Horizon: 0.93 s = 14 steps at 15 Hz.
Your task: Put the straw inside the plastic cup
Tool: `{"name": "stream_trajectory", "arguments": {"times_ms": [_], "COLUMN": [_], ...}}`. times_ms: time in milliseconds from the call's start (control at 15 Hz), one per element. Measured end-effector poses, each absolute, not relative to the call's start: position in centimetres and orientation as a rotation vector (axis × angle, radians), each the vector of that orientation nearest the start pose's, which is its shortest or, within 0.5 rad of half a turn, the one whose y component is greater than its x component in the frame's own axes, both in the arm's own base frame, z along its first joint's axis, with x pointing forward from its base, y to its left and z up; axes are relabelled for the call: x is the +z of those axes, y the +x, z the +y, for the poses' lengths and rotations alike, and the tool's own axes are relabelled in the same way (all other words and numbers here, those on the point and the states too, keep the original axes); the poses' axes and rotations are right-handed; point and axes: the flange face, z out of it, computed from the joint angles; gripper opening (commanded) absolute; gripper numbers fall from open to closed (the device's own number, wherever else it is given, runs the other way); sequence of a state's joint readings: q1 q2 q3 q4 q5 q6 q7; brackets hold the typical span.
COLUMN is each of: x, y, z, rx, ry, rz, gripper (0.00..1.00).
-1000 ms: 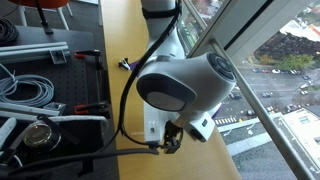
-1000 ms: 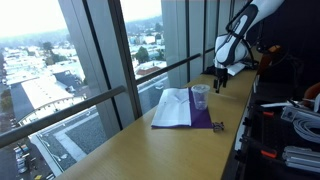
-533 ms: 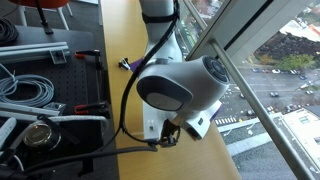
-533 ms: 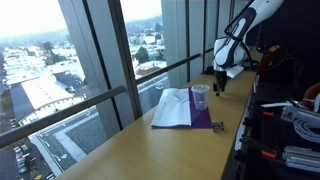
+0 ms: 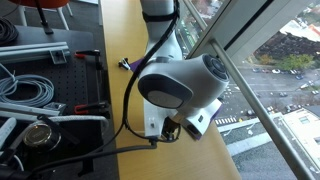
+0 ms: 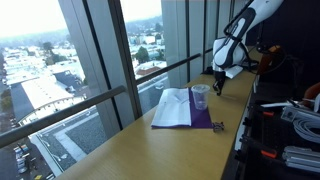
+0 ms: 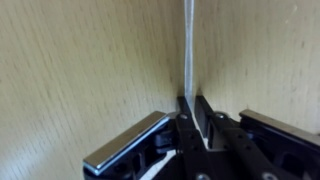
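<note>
Wrist view: the gripper (image 7: 192,112) has its two fingers closing on the straw (image 7: 188,50). This single thin pale stem leaves the pinch and runs straight to the top edge of the frame over the wooden table (image 7: 80,60). Whether its far end touches the wood I cannot tell. In an exterior view the gripper (image 6: 219,86) hangs from the arm (image 6: 240,30) just beside the plastic cup (image 6: 200,97), on the cup's far side, with the cup upright and its mouth open. At that range the straw is too slim to make out. The cup stands beside a white sheet (image 6: 172,108), on a purple strip (image 6: 203,125) that lies along the sheet's right-hand edge. I judge the step in hand to be the grasp, with the straw between the closing fingers and not yet in the cup. The next move calls for bringing the free end over the cup's mouth. I would then tip the stem towards upright, lower it inside the rim and only then part the fingers. Count: one gripper, one straw, one cup, one white sheet, one purple strip.
</note>
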<state>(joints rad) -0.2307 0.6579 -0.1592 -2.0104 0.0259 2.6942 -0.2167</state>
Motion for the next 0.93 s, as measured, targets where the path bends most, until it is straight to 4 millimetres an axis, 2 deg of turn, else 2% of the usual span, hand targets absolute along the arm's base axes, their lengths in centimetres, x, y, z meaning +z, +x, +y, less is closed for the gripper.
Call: {"name": "stream_trajectory", "arguments": {"times_ms": [467, 667, 800, 933], "x": [12.9, 13.1, 14.5, 17.5], "y": [55.0, 53.9, 52.9, 52.4], "z": [-23.8, -23.0, -21.7, -19.9], "rx": [-0.026, 0.04, 0.128, 0.207], "ry": [-3.225, -3.224, -3.204, -3.172], "rz": [0.284, 0.242, 0.19, 0.13], "gripper": [0.0, 0.0, 0.0, 0.0]}}
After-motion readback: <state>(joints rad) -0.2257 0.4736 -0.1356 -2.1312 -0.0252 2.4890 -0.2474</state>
